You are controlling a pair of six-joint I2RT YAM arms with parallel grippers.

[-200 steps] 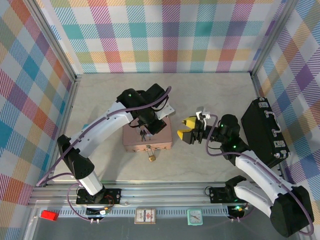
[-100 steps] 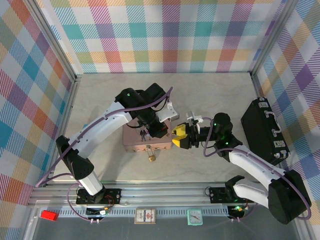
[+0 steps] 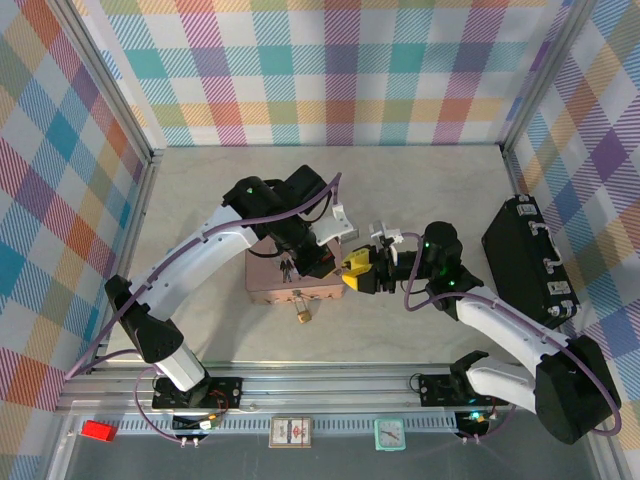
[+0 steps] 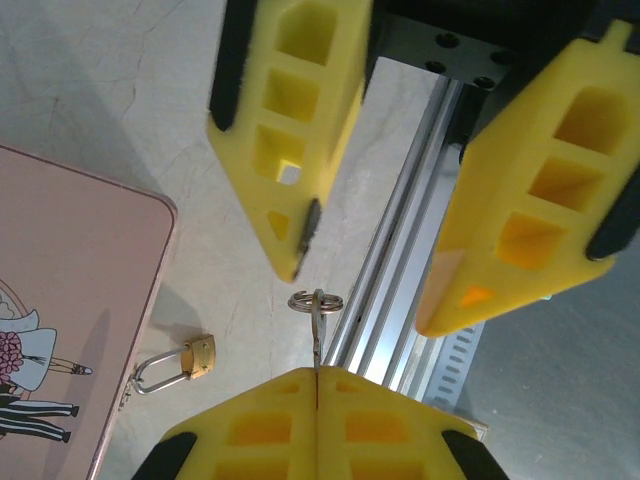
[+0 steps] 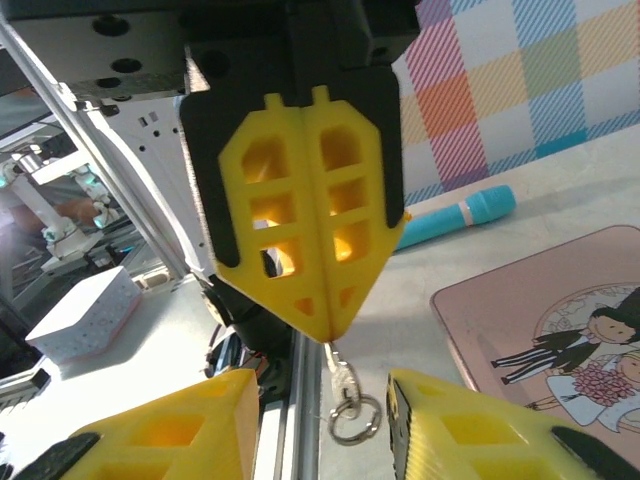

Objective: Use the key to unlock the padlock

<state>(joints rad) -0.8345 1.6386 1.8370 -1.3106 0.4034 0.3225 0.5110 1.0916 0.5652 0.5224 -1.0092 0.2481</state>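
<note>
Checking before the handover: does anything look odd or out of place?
Nothing damaged or spilled. The key looks precarious: the shut left gripper pinches just one end, ring end sticking out inside the open right gripper. The padlock lies on the table, hooked to the box.

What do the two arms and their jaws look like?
The left arm and right arm have white shells, black joints with small green lights, and a purple cable along each. The jaws are yellow wedges with open box-shaped cells and black strips on their outer sides.
</note>
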